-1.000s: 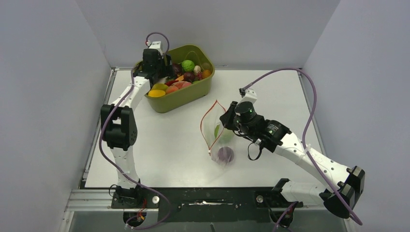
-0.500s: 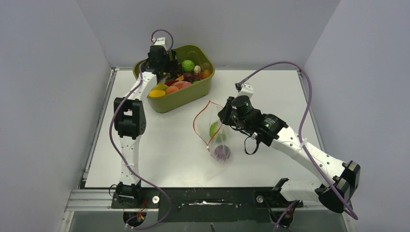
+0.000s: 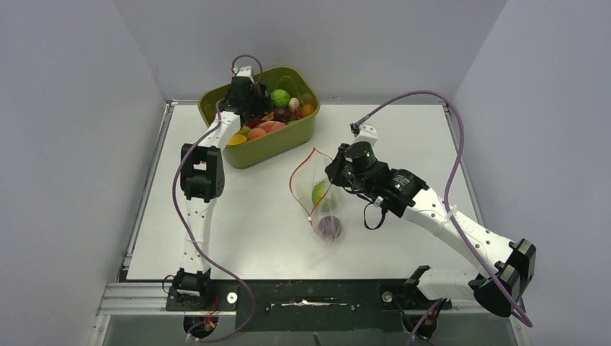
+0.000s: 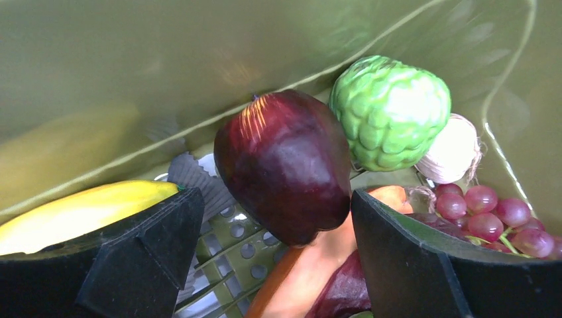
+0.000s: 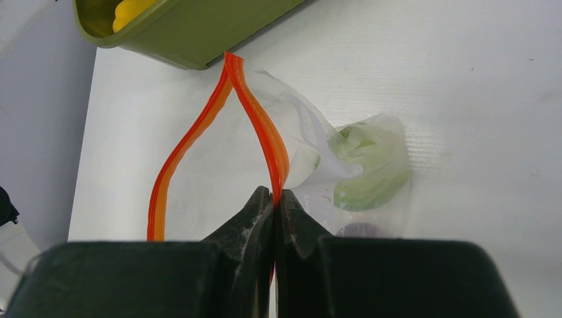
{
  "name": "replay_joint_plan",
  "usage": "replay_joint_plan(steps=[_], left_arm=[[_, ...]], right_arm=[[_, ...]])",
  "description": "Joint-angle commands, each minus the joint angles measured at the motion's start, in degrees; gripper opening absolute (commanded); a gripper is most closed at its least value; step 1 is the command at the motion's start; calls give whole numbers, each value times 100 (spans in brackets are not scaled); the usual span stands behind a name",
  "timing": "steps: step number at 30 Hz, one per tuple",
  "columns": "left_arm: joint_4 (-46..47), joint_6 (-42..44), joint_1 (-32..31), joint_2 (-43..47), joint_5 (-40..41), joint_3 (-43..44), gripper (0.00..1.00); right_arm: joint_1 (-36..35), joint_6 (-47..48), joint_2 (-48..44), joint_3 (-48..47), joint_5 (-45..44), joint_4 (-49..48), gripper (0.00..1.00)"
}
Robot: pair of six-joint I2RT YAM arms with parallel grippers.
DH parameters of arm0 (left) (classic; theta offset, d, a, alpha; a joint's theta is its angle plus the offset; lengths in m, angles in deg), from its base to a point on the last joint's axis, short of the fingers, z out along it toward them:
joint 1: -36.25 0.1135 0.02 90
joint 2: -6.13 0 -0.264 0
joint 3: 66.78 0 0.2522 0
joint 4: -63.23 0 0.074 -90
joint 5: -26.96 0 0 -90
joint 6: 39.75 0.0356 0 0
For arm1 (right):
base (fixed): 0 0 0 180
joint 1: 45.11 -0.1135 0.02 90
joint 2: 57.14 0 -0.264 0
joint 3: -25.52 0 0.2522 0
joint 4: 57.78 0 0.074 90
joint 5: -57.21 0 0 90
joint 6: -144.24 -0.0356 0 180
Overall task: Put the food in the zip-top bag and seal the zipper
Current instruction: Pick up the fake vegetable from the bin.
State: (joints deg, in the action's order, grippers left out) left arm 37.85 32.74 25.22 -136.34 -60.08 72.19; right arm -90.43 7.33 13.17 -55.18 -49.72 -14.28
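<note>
1. Since a second ago, the left arm has swung right from the left rim of the olive-green rigid plastic tub (image 3: 288,140) to hang over its contents. The right arm has carried the bag's mouth slightly left.
2. The left gripper (image 4: 275,199) sits low inside the tub with its jaws spread wide. A dark red toy apple (image 4: 285,172) lies between them, not clamped.
3. Around the apple the tub holds a bumpy green toy fruit (image 4: 391,109), a whitish garlic-like bulb (image 4: 454,152), a bunch of pink-red toy grapes (image 4: 490,212), a yellow toy fruit (image 4: 86,209) at the left and an orange piece (image 4: 298,278) underneath.
4. The right gripper (image 5: 272,195) is pinched tight on the right run of the thin red-orange zipper strip (image 5: 258,126). The strip's two runs gape apart in a leaf-shaped loop.
5. The clear soft plastic zip-top bag (image 3: 324,209) hangs from the right gripper over the white table (image 3: 252,216), near and right of the tub. It contains a green toy piece (image 3: 318,192) towards its mouth and a purple toy piece (image 3: 332,228) at its near end.
</note>
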Motion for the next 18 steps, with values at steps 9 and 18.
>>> replay_joint_plan(steps=[9,18], left_arm=[[956,-383,-84,-475,34,494,80],[1478,-372,-112,-429,11,185,65]], right_arm=[[78,34,-334,-115,-262,-92,0],[119,33,-471,-15,-328,-28,0]])
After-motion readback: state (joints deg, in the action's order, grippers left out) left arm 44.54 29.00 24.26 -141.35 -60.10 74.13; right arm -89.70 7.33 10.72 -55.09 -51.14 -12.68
